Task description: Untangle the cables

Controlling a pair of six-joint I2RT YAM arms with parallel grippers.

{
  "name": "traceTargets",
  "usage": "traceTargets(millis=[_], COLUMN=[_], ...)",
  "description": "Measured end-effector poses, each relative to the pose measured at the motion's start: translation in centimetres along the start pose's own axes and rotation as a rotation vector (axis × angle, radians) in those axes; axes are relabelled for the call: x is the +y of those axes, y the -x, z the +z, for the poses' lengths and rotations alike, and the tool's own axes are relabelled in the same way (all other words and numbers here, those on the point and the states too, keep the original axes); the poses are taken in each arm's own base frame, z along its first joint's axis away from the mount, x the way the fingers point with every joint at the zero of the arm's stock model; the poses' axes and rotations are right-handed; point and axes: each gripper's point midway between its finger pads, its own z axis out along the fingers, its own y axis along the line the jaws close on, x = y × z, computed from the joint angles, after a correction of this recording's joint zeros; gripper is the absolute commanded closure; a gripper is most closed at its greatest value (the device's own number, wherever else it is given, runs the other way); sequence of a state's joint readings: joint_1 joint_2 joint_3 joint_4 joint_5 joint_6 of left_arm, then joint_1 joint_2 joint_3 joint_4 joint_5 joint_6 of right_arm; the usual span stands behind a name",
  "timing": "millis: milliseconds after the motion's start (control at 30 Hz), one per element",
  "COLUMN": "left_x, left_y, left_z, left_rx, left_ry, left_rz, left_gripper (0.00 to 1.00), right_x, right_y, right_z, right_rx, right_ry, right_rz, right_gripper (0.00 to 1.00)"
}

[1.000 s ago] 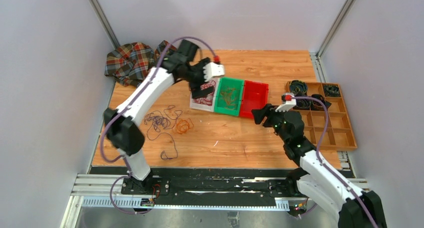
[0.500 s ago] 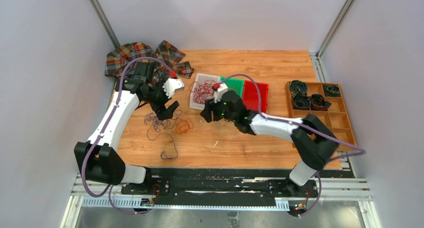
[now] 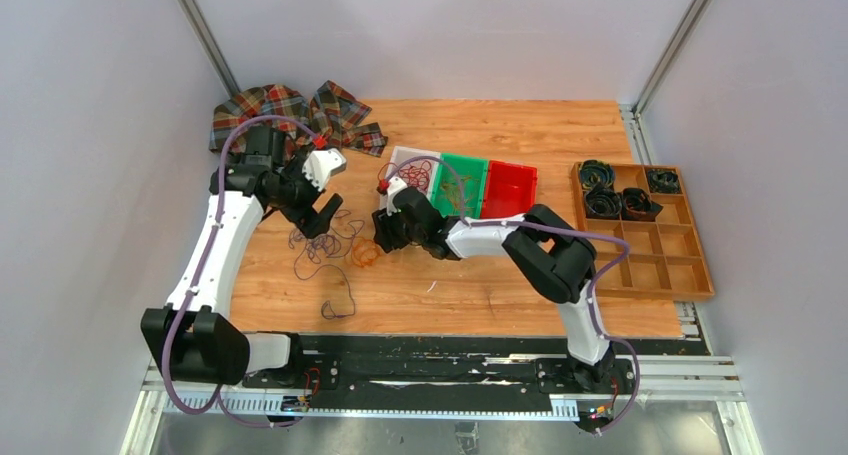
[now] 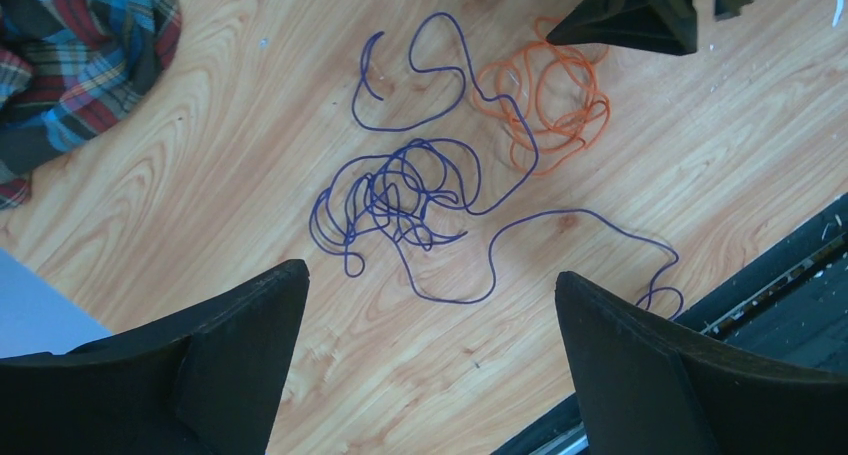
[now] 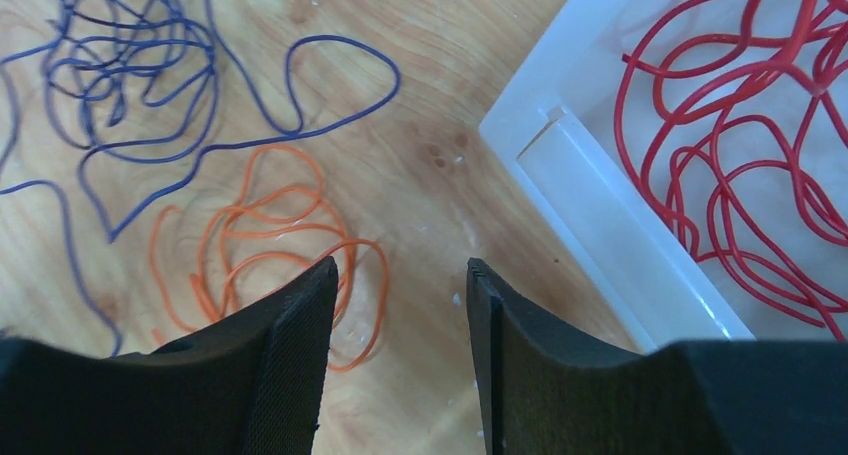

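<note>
A purple cable [image 4: 405, 190] lies in a loose tangle on the wooden table, with a long strand trailing toward the near edge [image 3: 340, 305]. An orange cable bunch [image 4: 550, 100] lies just right of it; it also shows in the right wrist view [image 5: 265, 240]. A red cable bunch [image 5: 750, 135] sits in the white bin [image 3: 398, 162]. My left gripper [image 4: 430, 285] is open above the purple cable, empty. My right gripper [image 5: 400, 270] is open, low over bare wood between the orange cable and the white bin, empty.
A green bin [image 3: 462, 185] with thin wires and a red bin [image 3: 508, 190] stand right of the white one. A plaid cloth [image 3: 270, 115] lies at the back left. A brown compartment tray [image 3: 645, 230] with black coils stands at the right.
My left arm swung from over the bins back to the purple cable. My right arm reached far left across the table from the tray side to beside the orange cable.
</note>
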State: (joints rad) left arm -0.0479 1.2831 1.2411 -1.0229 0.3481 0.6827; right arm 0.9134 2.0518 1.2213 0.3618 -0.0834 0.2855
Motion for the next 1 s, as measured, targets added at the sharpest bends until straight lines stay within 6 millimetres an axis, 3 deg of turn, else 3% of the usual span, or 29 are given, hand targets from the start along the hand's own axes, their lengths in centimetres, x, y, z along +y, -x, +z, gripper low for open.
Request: traceTargets(millis=[67, 267, 433, 500, 600, 767, 900, 1000], left_x=[0.2, 1.2, 2.2, 2.4, 2.3, 2.1, 2.0, 1.8], left_y=[0.2, 1.2, 1.2, 1.1, 1.2, 1.5, 1.5, 1.3], left_z=[-0.4, -1.8, -2.7, -2.9, -3.3, -4.2, -4.6, -4.5], left_rx=[-0.005, -0.025, -0.01, -0.006, -0.016, -0.039, -0.048, -0.047], left_ry=[0.019, 0.086, 0.154, 0.167, 0.178, 0.196, 0.204, 0.201], left_rz=[-0.015, -0.043, -0.042, -0.04, -0.037, -0.024, -0.01, -0.005], left_gripper=[0.02, 0.02, 0.02, 0.02, 0.02, 0.02, 0.02, 0.02], right_x=[-0.3, 0.0, 0.3, 0.6, 1.1, 1.6, 1.2, 0.7], right_y=[-0.6, 0.2, 0.1, 0.0, -0.4, -1.4, -2.1, -1.2], right_z=[0.7, 2.5, 2.7, 2.7, 2.4, 1.3, -1.1, -3.5], right_rx=[0.02, 0.021, 0.026, 0.028, 0.042, 0.069, 0.086, 0.064], right_ry=[-0.011, -0.029, -0.044, -0.045, -0.051, -0.061, -0.084, -0.109], right_rz=[-0.004, -0.042, -0.07, -0.079, -0.105, -0.132, -0.136, -0.132], right_gripper=[0.52, 0.62, 0.62, 0.72, 0.98, 0.99, 0.99, 0.99])
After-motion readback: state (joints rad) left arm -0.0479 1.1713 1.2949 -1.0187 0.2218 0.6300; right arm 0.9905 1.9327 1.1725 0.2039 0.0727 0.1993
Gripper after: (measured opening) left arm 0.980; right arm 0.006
